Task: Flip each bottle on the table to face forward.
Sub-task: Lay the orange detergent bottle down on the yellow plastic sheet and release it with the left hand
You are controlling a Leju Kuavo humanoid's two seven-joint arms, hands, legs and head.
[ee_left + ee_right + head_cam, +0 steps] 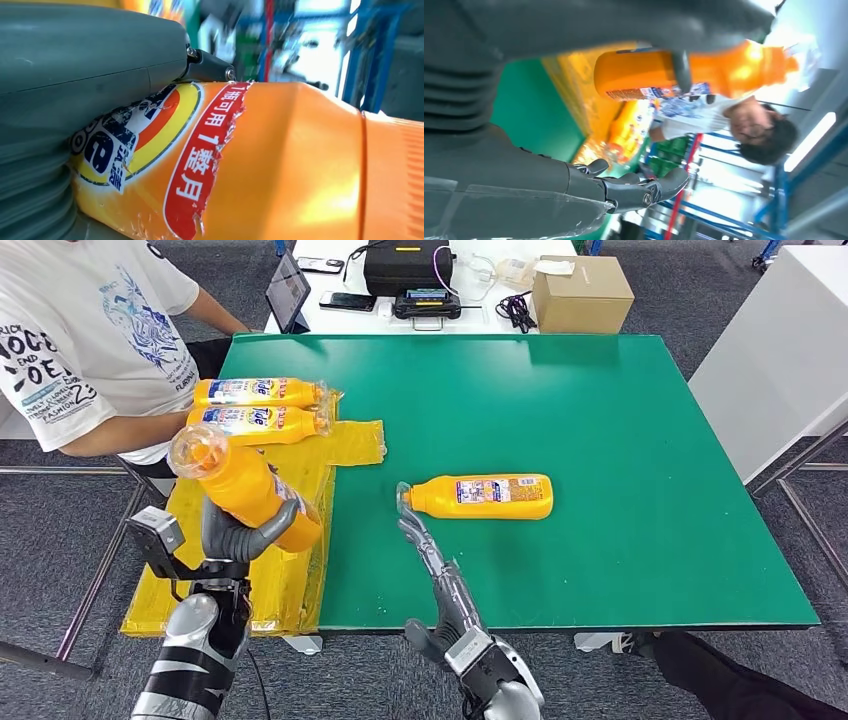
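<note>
My left hand (240, 535) holds an orange bottle (240, 485) at lower left; I'd turn its label up. My right hand's (440, 580) fingers lie spread, empty, beside the counter (620, 420) bottle (480, 497).

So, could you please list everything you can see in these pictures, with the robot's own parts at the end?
table: one, green top, in front of the robot.
plastic sheet: one, yellow, over the table's left edge.
bottles on the sheet: two, orange, lying side by side at the far left.
lone bottle: one, orange, lying on the green top, cap toward the right hand.
held bottle: one, orange, lifted above the sheet.
cardboard box: one, brown, on the white desk behind.
black case: one, same desk.
person: one, white printed shirt, seated at far left.
left hand: grey, grips the held bottle.
right hand: grey, fingers extended beside the lone bottle's cap.
</note>
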